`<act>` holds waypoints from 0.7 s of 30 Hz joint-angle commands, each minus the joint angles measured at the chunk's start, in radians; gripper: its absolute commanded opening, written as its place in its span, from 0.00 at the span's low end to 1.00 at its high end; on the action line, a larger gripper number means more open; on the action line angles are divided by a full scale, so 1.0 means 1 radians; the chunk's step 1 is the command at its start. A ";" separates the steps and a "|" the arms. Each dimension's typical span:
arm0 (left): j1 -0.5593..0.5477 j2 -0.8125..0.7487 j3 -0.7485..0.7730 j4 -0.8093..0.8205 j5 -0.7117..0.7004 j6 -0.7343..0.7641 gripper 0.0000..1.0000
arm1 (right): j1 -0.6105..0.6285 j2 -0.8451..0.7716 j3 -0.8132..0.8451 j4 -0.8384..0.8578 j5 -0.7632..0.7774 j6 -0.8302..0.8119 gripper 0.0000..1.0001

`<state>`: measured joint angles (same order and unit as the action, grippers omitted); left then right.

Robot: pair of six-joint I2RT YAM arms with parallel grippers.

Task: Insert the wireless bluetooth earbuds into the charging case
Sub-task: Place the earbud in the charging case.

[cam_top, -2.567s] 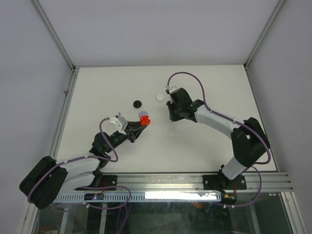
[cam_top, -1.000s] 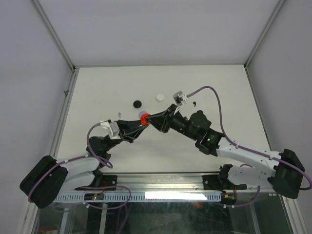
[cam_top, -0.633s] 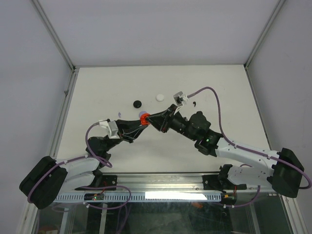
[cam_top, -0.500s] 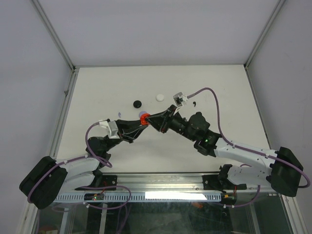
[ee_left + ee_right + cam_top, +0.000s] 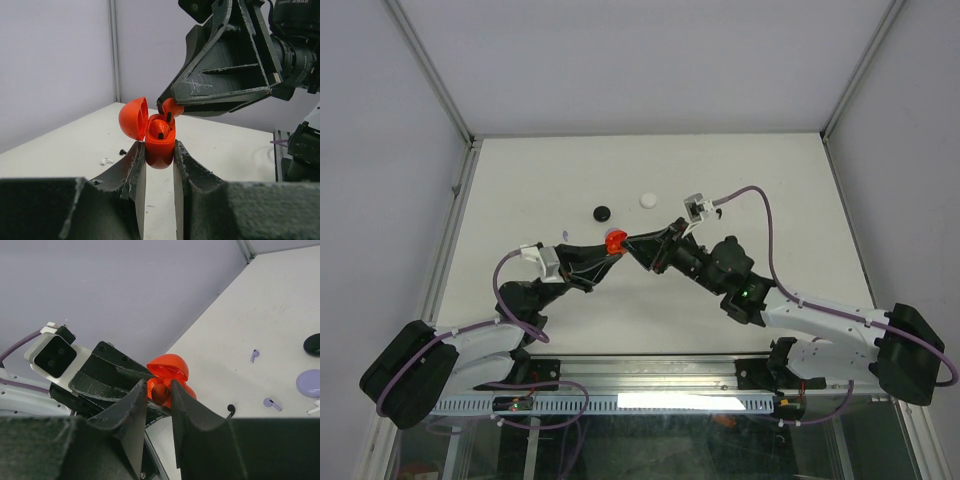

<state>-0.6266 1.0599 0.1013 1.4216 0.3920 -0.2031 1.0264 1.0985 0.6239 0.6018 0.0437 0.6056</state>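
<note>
White table (image 5: 770, 180) between pale grey walls: that is where we find one set about half done. Our left tool (image 5: 159, 148) is clenched on the glossy red egg-shaped charging case (image 5: 160, 154), held up off the table with its domed lid (image 5: 133, 118) swung open. One red bud with a dark tip (image 5: 160, 131) looks seated in the case already. Our right tool (image 5: 157, 389) pinches the second small red stemmed earbud (image 5: 172, 107) just above the case mouth. We judge it not yet in its socket. For this set we still have to push that bud home, let go and shut the lid.

Loose on the table lie a purple stemmed bud (image 5: 254, 355), a second purple bud (image 5: 270, 403), a black bud (image 5: 230, 410) and a small white bud (image 5: 105, 161). They lie near the lilac round case (image 5: 310, 382), the black round case (image 5: 603, 211) and the white round case (image 5: 648, 199), so more may follow.

Against the oldest top view, our right arm has left the spot beside the white case and stretched across to meet the left tool. The lilac case, which then showed just beyond the red one, is now partly hidden from above. Over the last second hardly anything has shifted.
</note>
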 commanded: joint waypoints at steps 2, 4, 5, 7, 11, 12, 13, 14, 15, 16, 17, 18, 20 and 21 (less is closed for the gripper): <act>0.007 -0.024 -0.006 0.145 -0.041 -0.034 0.00 | 0.008 -0.029 -0.008 0.008 0.062 0.009 0.29; 0.008 -0.029 -0.005 0.142 -0.040 -0.033 0.00 | 0.008 -0.024 0.000 -0.004 0.058 0.006 0.30; 0.007 -0.030 -0.006 0.139 -0.038 -0.033 0.00 | 0.008 -0.022 0.002 -0.005 0.056 0.003 0.31; 0.007 -0.036 -0.005 0.124 -0.034 -0.029 0.00 | 0.008 -0.026 0.010 -0.015 0.056 -0.005 0.35; 0.008 -0.047 -0.015 0.078 -0.028 -0.029 0.00 | 0.008 -0.059 0.062 -0.135 0.052 -0.053 0.42; 0.008 -0.050 -0.019 0.067 -0.026 -0.032 0.00 | 0.006 -0.064 0.081 -0.176 0.052 -0.053 0.42; 0.007 -0.052 -0.023 0.057 -0.023 -0.036 0.00 | 0.006 -0.069 0.103 -0.217 0.052 -0.053 0.42; 0.007 -0.053 -0.029 0.048 -0.021 -0.041 0.00 | 0.005 -0.073 0.121 -0.258 0.052 -0.053 0.42; 0.007 -0.055 -0.033 0.040 -0.016 -0.045 0.00 | 0.003 -0.076 0.137 -0.287 0.052 -0.053 0.42; 0.007 -0.058 -0.040 0.033 -0.009 -0.052 0.00 | 0.000 -0.077 0.154 -0.313 0.052 -0.053 0.42; 0.007 -0.059 -0.042 0.022 0.001 -0.058 0.00 | -0.007 -0.077 0.171 -0.349 0.052 -0.053 0.42; 0.008 -0.060 -0.042 0.009 0.012 -0.065 0.00 | -0.013 -0.076 0.189 -0.378 0.052 -0.053 0.42; 0.007 -0.059 -0.042 -0.015 0.042 -0.082 0.00 | -0.035 -0.069 0.217 -0.427 0.052 -0.053 0.42; 0.007 -0.059 -0.041 -0.020 0.049 -0.092 0.00 | -0.048 -0.066 0.226 -0.436 0.052 -0.053 0.42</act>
<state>-0.6266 1.0149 0.0792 1.3960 0.3859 -0.2401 1.0138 1.0557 0.7692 0.2626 0.0753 0.5705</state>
